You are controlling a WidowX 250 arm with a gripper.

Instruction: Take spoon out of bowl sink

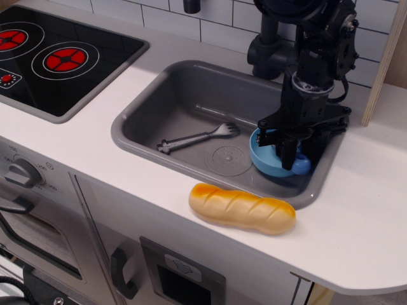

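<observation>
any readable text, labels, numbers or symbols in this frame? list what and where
No readable words or brand names.
Oven knob: small marks around the dial, too small to read.
Panel under the counter: a small emblem, blurred.
Stove: red burner patterns only, no text.

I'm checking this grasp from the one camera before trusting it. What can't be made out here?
- The spoon: only its blue handle end shows; the gripper hides its head.
- Whether the gripper has closed on the spoon: the fingers block the contact.
- Inside of the bowl: mostly hidden by the gripper.
- The sink's right wall: behind the arm.
- Top of the arm: cut off by the upper edge.
</observation>
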